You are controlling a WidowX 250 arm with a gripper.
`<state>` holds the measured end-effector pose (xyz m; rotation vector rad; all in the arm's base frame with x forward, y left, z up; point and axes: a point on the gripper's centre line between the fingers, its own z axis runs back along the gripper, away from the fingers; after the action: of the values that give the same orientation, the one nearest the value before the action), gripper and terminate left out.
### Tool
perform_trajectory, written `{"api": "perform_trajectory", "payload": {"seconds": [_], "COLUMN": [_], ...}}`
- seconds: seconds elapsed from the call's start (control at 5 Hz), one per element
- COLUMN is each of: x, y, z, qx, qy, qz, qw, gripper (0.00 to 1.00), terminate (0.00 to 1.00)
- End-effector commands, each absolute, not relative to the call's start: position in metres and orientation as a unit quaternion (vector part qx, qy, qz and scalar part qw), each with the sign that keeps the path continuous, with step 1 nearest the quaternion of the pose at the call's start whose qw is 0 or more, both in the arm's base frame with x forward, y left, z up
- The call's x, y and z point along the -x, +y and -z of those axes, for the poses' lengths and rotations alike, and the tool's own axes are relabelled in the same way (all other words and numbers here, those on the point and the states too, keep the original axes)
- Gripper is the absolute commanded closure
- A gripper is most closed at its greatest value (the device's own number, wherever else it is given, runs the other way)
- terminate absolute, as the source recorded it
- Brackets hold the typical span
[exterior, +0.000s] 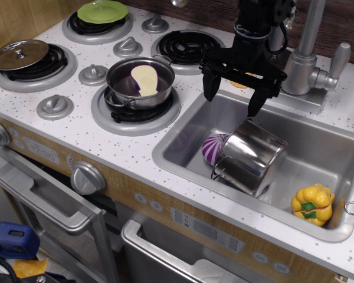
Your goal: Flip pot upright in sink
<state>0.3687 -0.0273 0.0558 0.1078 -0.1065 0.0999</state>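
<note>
sink (318, 147) | pot (251, 155) tipped on its side, just below gripper (232, 96) | jaws spread apart

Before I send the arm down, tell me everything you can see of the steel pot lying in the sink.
The pot is shiny stainless steel, cylindrical, with a thin wire loop handle showing at its lower left. It lies tipped on its side in the sink, not upright, its mouth hidden. A purple-and-white striped ball touches its left side. The open gripper hangs just above, not touching.
</note>
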Motion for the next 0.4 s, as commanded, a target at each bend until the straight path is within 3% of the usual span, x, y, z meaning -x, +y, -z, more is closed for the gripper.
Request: {"api": "perform_trajectory", "payload": {"seconds": [0.0,0.2], "x": [-0.3687,-0.3719], "y": [-0.0273,-0.0263], "z": [-0.0558,-0.0499], "qx": [-0.054,0.027], "qy": [-0.053,-0.057], "qz": [-0.050,-0.068], "qw": [0.996,0.996], "gripper": [0.00,0.00], "terminate": [0.00,0.00]}}
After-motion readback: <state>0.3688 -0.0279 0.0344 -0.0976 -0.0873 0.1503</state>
